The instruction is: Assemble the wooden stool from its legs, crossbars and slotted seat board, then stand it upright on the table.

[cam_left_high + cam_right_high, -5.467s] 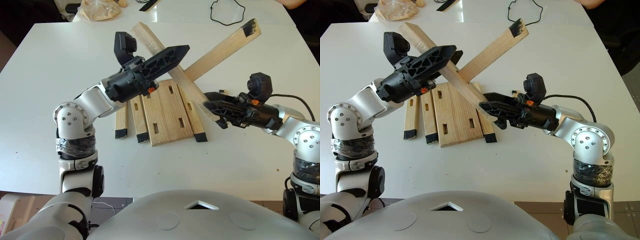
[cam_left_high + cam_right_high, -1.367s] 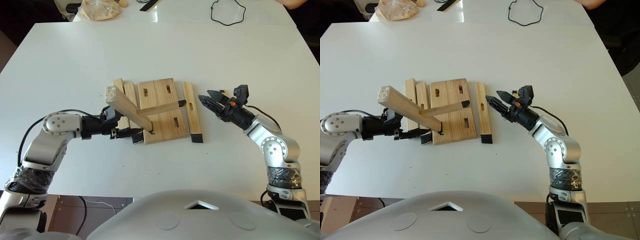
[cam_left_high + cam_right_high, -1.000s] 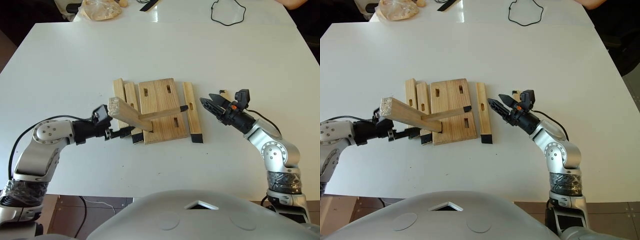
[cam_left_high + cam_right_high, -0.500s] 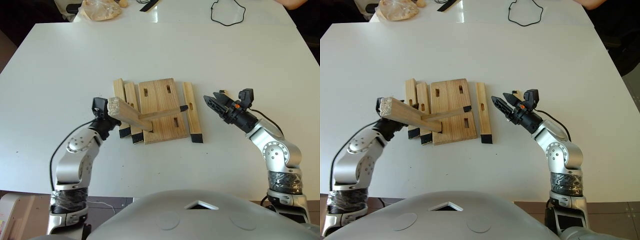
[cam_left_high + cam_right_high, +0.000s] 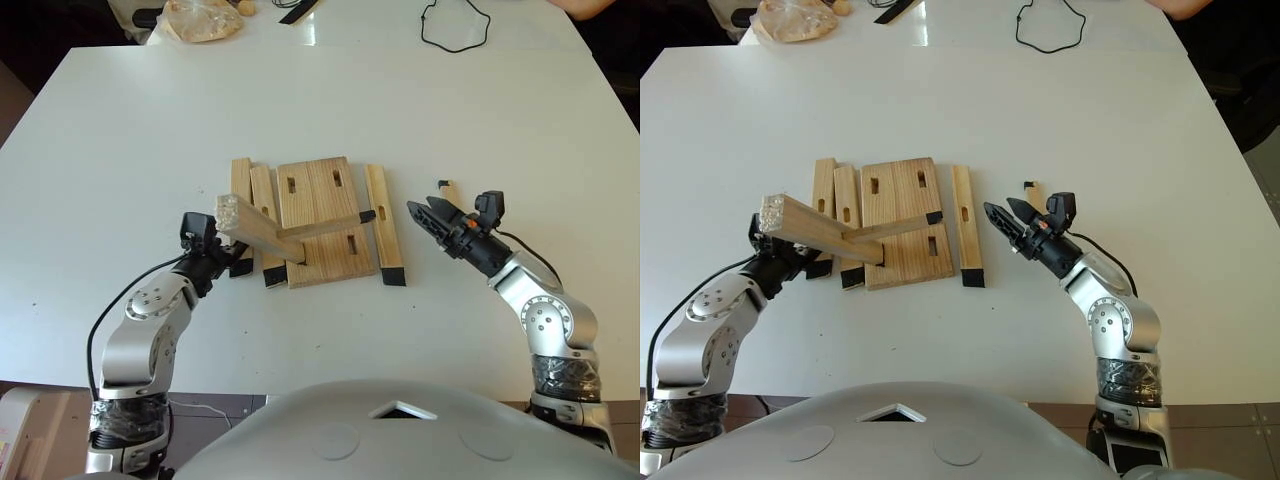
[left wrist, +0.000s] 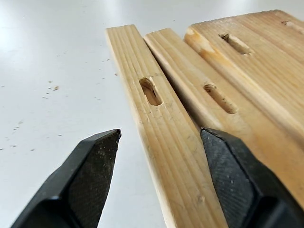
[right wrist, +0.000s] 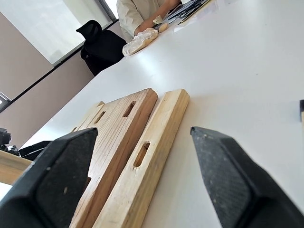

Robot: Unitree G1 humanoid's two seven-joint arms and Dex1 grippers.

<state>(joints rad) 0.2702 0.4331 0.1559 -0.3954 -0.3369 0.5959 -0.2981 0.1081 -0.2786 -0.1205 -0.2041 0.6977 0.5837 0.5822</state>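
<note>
The slotted seat board (image 5: 322,222) lies flat mid-table, with two slotted legs (image 5: 240,205) to its left and one leg (image 5: 385,225) to its right. A thick leg (image 5: 250,228) joined to a crossbar (image 5: 328,224) stands upright in a slot of the board, its pale end raised. My left gripper (image 5: 222,262) is low under that raised end. It is open, and its fingers (image 6: 90,175) straddle the leftmost slotted leg (image 6: 164,128) without gripping it. My right gripper (image 5: 428,214) hovers open just right of the right-hand leg (image 7: 152,152), with nothing between its fingers (image 7: 228,180).
A small dowel (image 5: 444,187) lies beside the right gripper. A plastic bag (image 5: 200,18) and a black cable (image 5: 455,25) sit at the table's far edge. Bare white table (image 5: 120,130) stretches on all sides of the parts.
The joined leg and crossbar, once held high by both grippers, now stand in the board. My left arm has pulled back toward me, and my right gripper has drawn slightly away from the parts.
</note>
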